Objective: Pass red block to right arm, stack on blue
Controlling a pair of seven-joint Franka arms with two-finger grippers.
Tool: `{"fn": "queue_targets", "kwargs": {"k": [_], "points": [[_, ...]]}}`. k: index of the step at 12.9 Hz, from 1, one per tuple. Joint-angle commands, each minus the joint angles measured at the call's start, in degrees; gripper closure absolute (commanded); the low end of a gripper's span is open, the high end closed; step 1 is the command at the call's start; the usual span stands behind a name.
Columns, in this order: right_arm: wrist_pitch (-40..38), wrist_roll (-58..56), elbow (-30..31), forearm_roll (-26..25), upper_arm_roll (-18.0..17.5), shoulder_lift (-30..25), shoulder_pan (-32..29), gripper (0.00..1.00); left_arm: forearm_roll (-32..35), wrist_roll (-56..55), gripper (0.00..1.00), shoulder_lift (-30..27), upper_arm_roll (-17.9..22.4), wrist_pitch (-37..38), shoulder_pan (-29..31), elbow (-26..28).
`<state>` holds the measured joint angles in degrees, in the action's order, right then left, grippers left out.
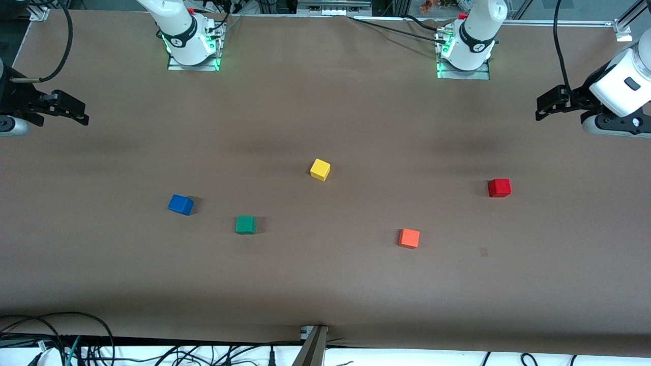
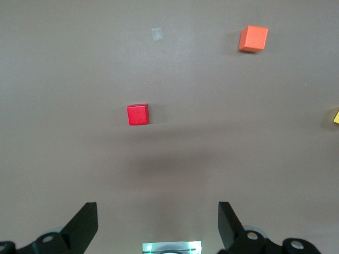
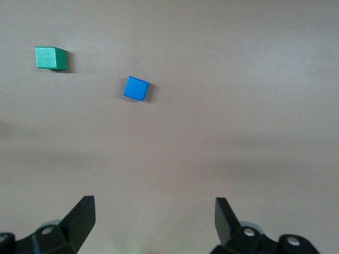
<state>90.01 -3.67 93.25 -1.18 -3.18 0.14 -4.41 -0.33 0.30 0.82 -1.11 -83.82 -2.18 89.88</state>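
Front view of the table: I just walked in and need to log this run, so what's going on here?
Nothing is being handled yet. The left gripper hangs open at the left arm's end of the table, the right gripper open at the right arm's end. The red block sits untouched toward the left arm's end, the blue block toward the right arm's end. Yellow, green and orange cubes lie between them.

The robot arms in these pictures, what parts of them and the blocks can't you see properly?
- Front view: the right pincer and left pincer sit at the frame's edges, which cut off much of both arms.
- Left wrist view: the yellow block is sliced by the edge; only a corner shows.
- Either wrist view: only the pincer's fingertips show.
- The red block and blue block hide their undersides.
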Motion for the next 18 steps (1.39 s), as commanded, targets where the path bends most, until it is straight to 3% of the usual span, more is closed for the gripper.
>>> {"fn": "queue_targets", "kwargs": {"k": [1,18], "points": [[-0.98,-0.73,-0.88,0.65,-0.34,-0.32,0.10,0.00,-0.02,0.14,0.00,-0.47,0.06,-1.51,0.07,0.21],[-1.07,-0.73,-0.88,0.74,-0.25,-0.32,0.20,0.00,1.82,0.58,0.00,0.05,0.06,-0.12,0.16,0.12]]}}
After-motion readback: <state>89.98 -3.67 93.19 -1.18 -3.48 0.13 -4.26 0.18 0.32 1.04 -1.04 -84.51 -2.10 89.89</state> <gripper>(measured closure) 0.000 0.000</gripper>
